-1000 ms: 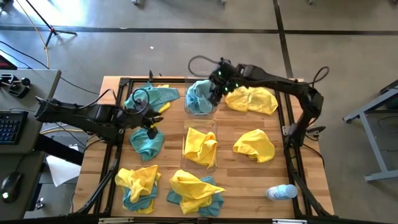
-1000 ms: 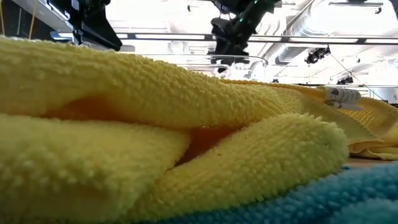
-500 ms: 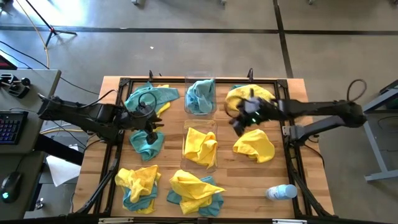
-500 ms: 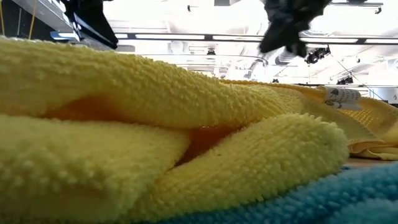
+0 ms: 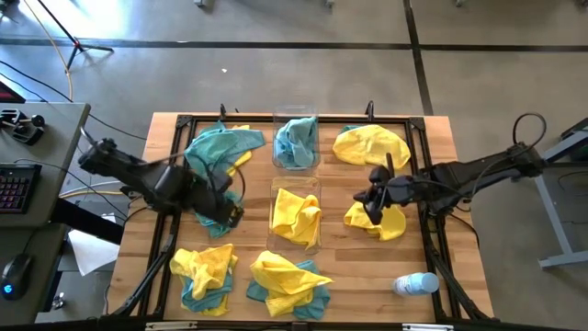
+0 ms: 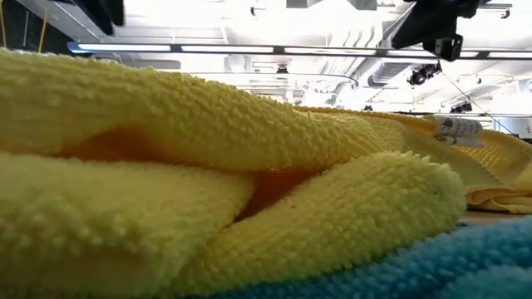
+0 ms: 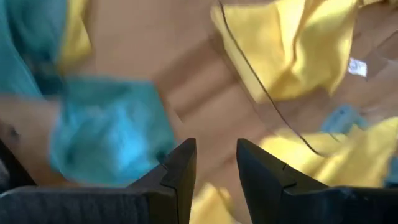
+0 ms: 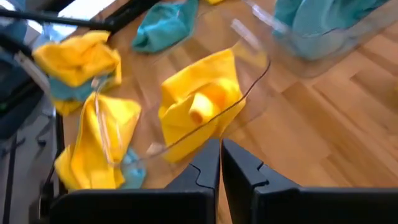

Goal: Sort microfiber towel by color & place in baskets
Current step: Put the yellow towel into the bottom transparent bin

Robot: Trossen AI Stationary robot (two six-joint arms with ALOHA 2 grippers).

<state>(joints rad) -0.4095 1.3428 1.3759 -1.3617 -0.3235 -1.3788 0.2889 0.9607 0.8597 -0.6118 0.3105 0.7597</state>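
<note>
Two clear baskets stand mid-table. The far basket (image 5: 296,142) holds a teal towel (image 8: 323,18); the near basket (image 5: 296,213) holds a yellow towel (image 8: 199,106). My left gripper (image 5: 225,210) is open over a loose teal towel (image 7: 106,130) left of the near basket, with nothing between its fingers (image 7: 214,155). My right gripper (image 5: 372,202) is shut and empty (image 8: 221,155) above the left edge of a yellow towel (image 5: 378,219) lying right of the near basket. Neither gripper touches its towel.
More towels lie around: teal with yellow at the far left (image 5: 225,142), yellow at the far right (image 5: 372,145), and yellow on teal near the front edge (image 5: 207,271) (image 5: 287,280), which fills the low view (image 6: 208,166). A clear bottle (image 5: 415,283) lies front right.
My right gripper has left the far basket and swung toward the table's right and near side, ending over the mid-right yellow towel. My left gripper has gone a little toward the near edge, over the loose teal towel.
</note>
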